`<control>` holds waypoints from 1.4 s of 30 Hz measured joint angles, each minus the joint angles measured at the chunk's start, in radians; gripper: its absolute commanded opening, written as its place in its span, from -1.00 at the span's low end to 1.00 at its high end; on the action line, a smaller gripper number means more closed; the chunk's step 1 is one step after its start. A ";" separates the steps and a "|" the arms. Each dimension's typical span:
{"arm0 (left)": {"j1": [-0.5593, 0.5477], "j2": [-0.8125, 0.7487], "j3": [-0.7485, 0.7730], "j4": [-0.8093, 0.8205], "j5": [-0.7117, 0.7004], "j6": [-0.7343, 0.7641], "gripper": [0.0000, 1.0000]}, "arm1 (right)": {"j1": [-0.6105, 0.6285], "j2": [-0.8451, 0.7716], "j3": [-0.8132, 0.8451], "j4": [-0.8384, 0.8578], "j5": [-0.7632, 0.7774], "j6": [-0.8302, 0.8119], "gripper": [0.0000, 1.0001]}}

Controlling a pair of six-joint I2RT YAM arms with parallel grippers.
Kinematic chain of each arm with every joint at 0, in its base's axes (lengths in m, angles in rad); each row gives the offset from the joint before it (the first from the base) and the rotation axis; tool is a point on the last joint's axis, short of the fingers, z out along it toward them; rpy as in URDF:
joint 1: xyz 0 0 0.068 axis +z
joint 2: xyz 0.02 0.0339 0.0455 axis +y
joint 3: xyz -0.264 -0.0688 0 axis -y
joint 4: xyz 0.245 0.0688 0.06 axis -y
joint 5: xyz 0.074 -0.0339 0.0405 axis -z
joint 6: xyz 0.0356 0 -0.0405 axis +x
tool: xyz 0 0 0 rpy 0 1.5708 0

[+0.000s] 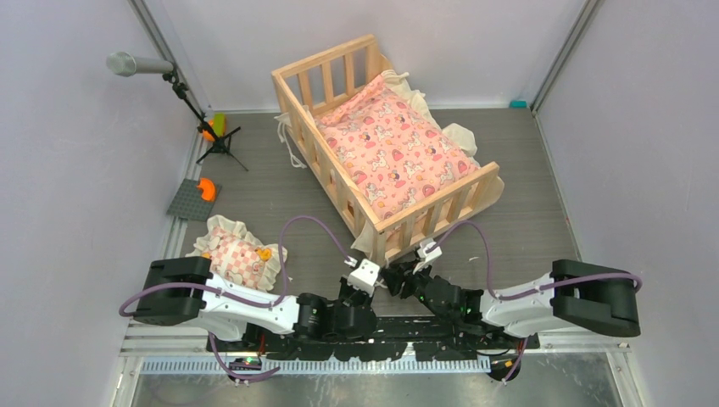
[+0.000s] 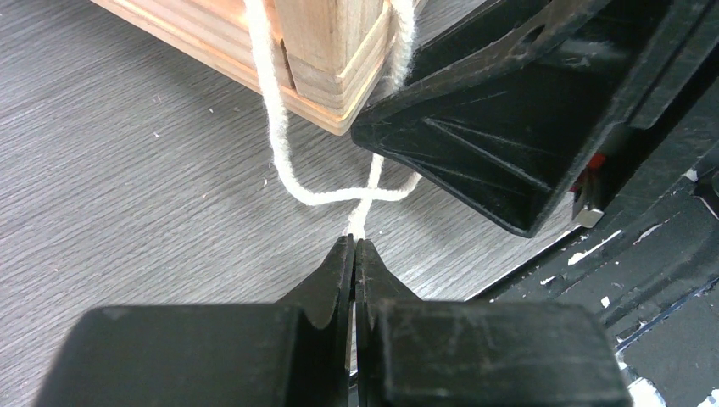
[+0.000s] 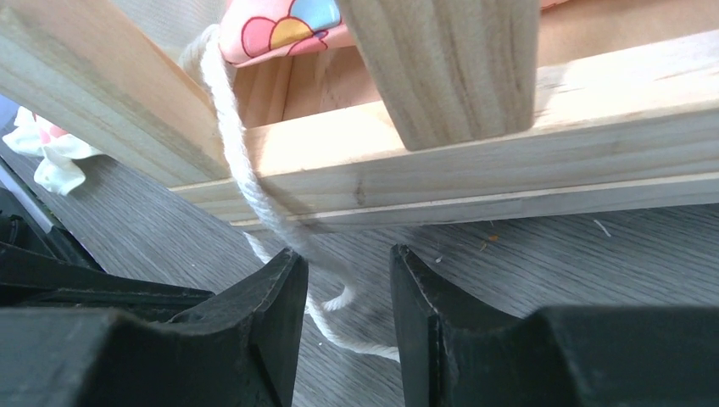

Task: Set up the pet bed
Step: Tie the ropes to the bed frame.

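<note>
The pet bed (image 1: 298, 83), a pale wood slatted frame, stands mid-table with a pink printed cushion (image 1: 394, 153) inside. Both grippers meet at its near corner. My left gripper (image 1: 379, 273) (image 2: 354, 242) is shut on a white cord (image 2: 275, 144) that loops and crosses just below the bed's corner post (image 2: 326, 51). My right gripper (image 1: 398, 278) (image 3: 349, 259) is open, its jaws either side of a loose cord (image 3: 233, 136) that hangs from the cushion's corner (image 3: 288, 25) over the bed's bottom rail (image 3: 509, 153). One right finger (image 2: 500, 127) fills the upper right of the left wrist view.
A small frilled checked pillow (image 1: 237, 254) lies at the front left. A microphone stand (image 1: 140, 64), an orange-green toy (image 1: 212, 127) and a grey plate (image 1: 188, 202) with an orange piece sit along the left wall. Cream frill (image 1: 462, 136) spills over the bed's right side.
</note>
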 measured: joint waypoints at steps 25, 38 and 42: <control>0.000 -0.063 0.086 -0.198 0.020 -0.064 -1.00 | 0.002 -0.286 0.051 -0.288 -0.033 0.020 -0.99; 0.006 -0.092 0.167 -0.242 0.008 -0.074 -1.00 | 0.002 -0.553 0.060 -0.639 -0.121 0.028 -0.99; 0.024 -0.087 0.167 -0.209 0.004 -0.072 -1.00 | 0.002 -0.610 0.059 -0.668 -0.149 0.032 -0.99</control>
